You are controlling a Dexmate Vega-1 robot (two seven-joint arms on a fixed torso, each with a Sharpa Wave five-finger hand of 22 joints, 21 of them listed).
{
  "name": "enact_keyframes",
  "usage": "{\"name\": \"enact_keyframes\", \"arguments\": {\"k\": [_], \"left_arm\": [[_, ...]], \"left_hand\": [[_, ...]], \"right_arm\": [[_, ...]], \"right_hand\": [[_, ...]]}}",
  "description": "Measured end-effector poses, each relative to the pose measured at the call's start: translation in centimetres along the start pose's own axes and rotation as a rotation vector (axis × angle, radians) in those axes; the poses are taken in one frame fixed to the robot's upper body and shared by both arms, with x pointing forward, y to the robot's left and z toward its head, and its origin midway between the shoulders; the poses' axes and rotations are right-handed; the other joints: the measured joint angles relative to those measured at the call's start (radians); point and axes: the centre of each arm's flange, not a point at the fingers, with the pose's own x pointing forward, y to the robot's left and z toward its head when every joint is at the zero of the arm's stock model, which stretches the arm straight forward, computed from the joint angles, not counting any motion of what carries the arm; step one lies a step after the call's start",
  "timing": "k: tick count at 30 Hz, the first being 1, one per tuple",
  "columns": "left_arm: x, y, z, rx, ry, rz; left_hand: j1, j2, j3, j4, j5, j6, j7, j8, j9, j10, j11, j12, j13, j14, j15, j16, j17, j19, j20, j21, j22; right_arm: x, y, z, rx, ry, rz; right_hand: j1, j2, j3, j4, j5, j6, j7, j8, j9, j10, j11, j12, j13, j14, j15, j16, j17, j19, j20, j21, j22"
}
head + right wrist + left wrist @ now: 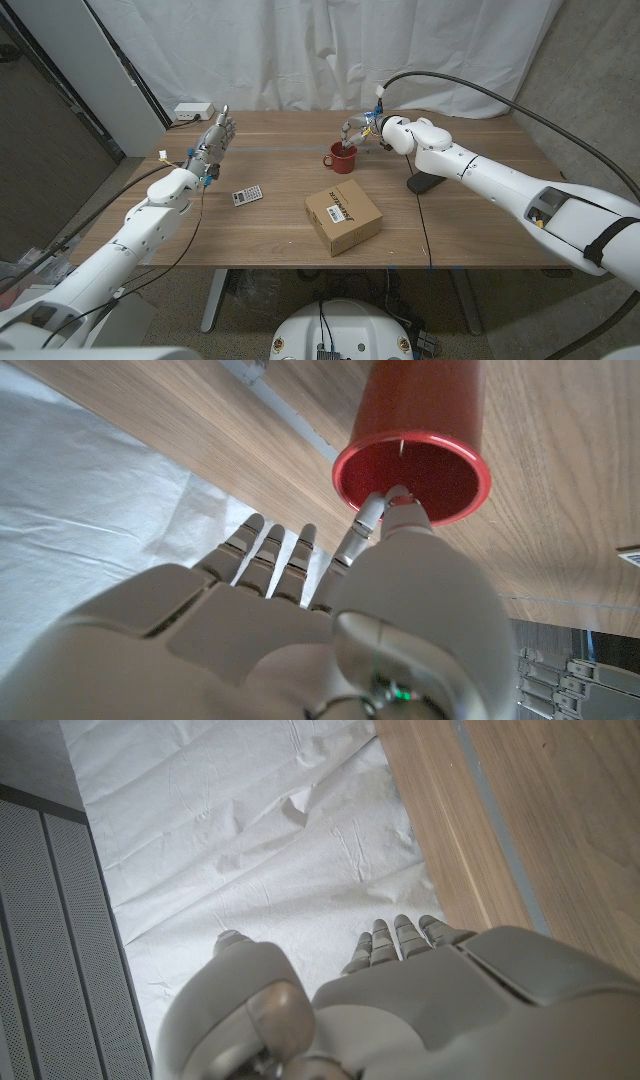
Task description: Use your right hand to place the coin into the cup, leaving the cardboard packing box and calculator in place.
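While the coin itself cannot be made out, the right hand (330, 610) hovers over the upright red cup (415, 455), thumb and finger pinched at its mouth, with box (343, 221), calculator (248, 195) and open left hand (214, 140) well apart

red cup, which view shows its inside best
The right wrist view: the red cup opens toward the camera, with the right hand pinching at its rim. The head view shows it small, from the side. The left wrist view faces the curtain.
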Motion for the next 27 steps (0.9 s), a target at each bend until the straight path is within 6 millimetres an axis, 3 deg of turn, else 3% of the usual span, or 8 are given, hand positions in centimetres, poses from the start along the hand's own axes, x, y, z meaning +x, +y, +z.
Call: {"name": "enact_keyframes", "arguments": {"k": [12,27], "left_arm": [[0.3,0.0,-0.1,-0.002,-0.003,-0.006],[0.4,0.1,0.0,-0.002,-0.008,-0.022]], "left_hand": [[0.0,0.0,-0.004,-0.004,0.0,0.0,0.0,0.0,0.0,0.004,-0.004,0.0,0.0,0.0,0.0,0.0,0.0,0.0,0.0,0.0,0.0],[0.0,0.0,-0.004,-0.004,0.0,0.0,0.0,0.0,0.0,0.004,-0.004,0.0,0.0,0.0,0.0,0.0,0.0,0.0,0.0,0.0,0.0]], "right_arm": [[-0.3,-0.3,0.1,0.001,-0.008,0.004],[-1.0,-0.7,0.5,0.023,0.002,-0.023]], "right_hand": [[-0.022,-0.012,-0.008,0.008,-0.013,-0.121,0.01,-0.072,-0.035,-0.024,0.024,-0.011,0.0,-0.011,0.011,0.0,-0.009,-0.014,-0.003,0.0,0.0],[-0.044,-0.011,-0.012,0.013,-0.024,-0.128,0.014,-0.087,-0.05,-0.029,0.029,-0.011,0.0,-0.015,0.015,0.0,-0.009,-0.014,-0.003,0.0,0.0]]}}
